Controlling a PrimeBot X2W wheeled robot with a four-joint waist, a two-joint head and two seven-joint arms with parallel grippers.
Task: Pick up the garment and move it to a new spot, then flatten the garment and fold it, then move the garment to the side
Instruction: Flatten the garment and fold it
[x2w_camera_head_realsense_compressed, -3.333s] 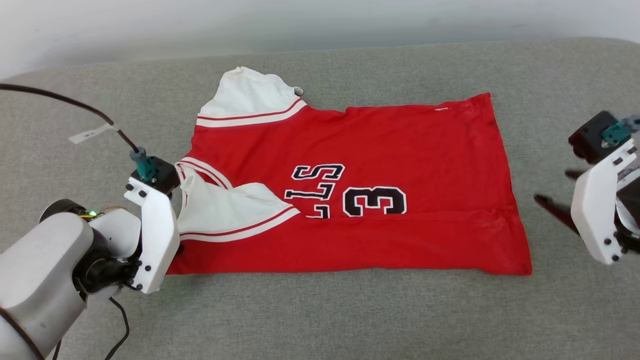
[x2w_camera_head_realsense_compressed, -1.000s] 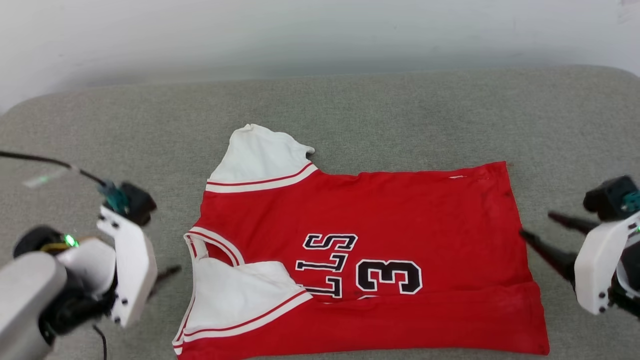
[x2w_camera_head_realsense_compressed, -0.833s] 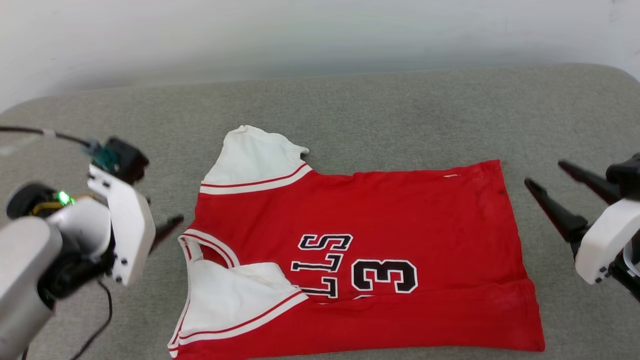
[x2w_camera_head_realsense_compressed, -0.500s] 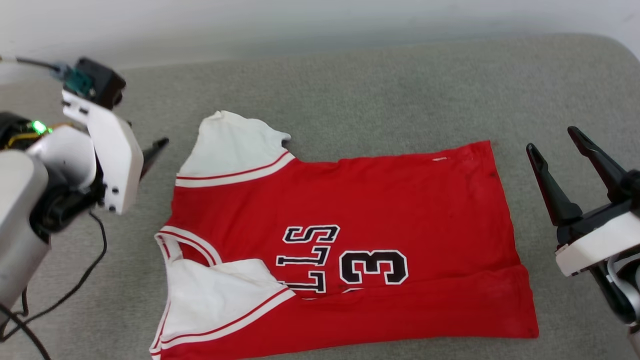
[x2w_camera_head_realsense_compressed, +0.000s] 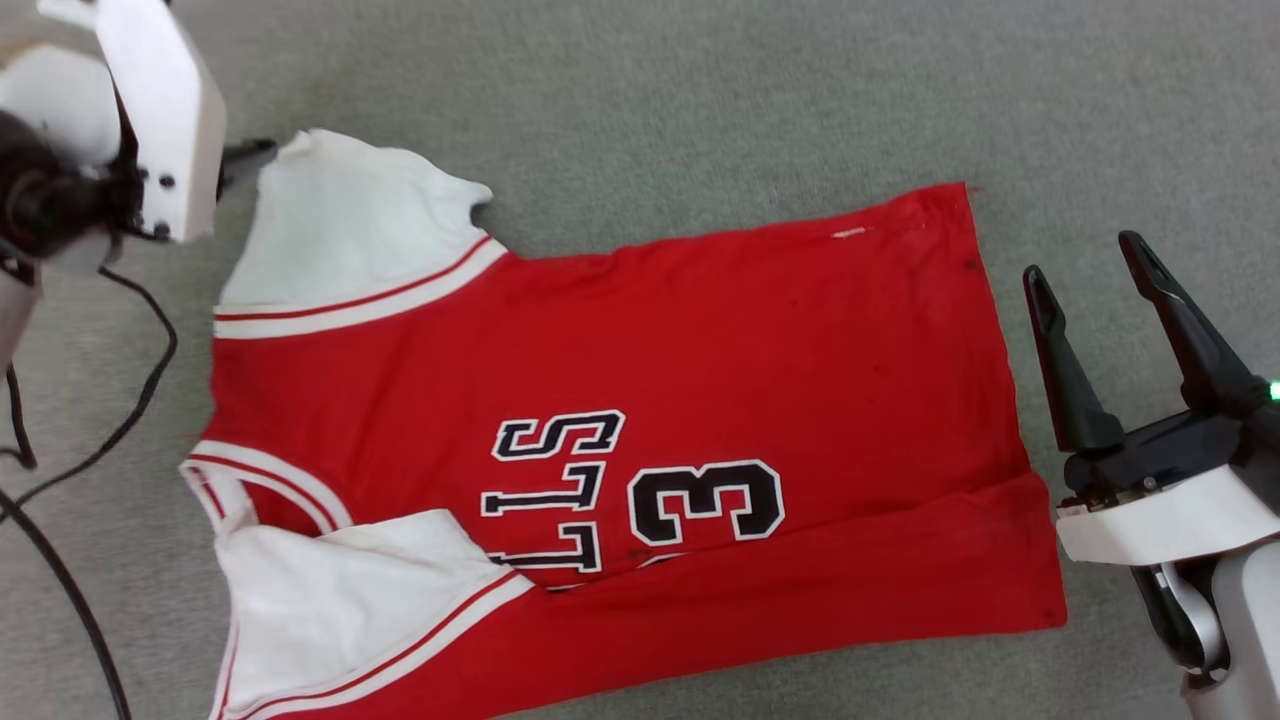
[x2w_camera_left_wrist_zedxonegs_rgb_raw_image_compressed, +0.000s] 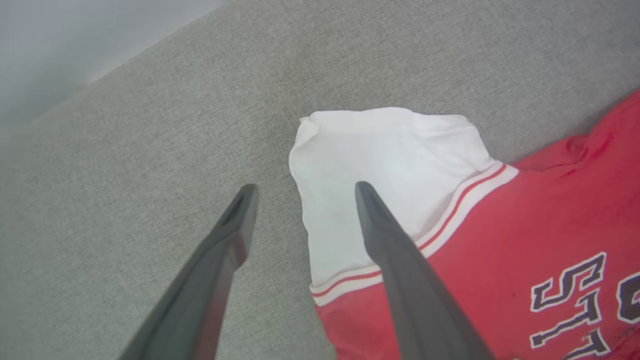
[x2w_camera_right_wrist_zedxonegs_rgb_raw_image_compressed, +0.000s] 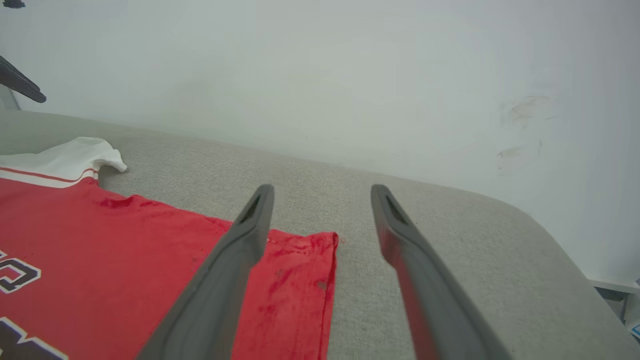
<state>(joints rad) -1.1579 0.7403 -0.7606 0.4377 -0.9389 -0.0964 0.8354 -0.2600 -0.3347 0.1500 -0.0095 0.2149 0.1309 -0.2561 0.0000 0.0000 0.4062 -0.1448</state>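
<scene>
The garment (x2w_camera_head_realsense_compressed: 640, 400), a red jersey with white sleeves and black lettering, lies spread on the grey cushion (x2w_camera_head_realsense_compressed: 700, 90), its lower edge folded over part of the number. My left gripper (x2w_camera_head_realsense_compressed: 245, 158) hangs at the far white sleeve (x2w_camera_head_realsense_compressed: 340, 230). In the left wrist view the left gripper (x2w_camera_left_wrist_zedxonegs_rgb_raw_image_compressed: 305, 189) is open and straddles the outer edge of the sleeve (x2w_camera_left_wrist_zedxonegs_rgb_raw_image_compressed: 390, 160), with nothing gripped. My right gripper (x2w_camera_head_realsense_compressed: 1085, 270) stands open just right of the hem. In the right wrist view the right gripper (x2w_camera_right_wrist_zedxonegs_rgb_raw_image_compressed: 322, 190) points past the garment's far hem corner (x2w_camera_right_wrist_zedxonegs_rgb_raw_image_compressed: 310, 250).
A black cable (x2w_camera_head_realsense_compressed: 120, 420) trails over the cushion at the left. A pale wall (x2w_camera_right_wrist_zedxonegs_rgb_raw_image_compressed: 350, 75) rises behind the cushion. The cushion's right end (x2w_camera_right_wrist_zedxonegs_rgb_raw_image_compressed: 560, 260) rounds off. My left arm's fingertip (x2w_camera_right_wrist_zedxonegs_rgb_raw_image_compressed: 20, 82) shows at the far left of the right wrist view.
The camera has tilted down, so the garment fills more of the view. My left gripper has moved up to the far sleeve. My right gripper has swung its fingers forward beside the hem.
</scene>
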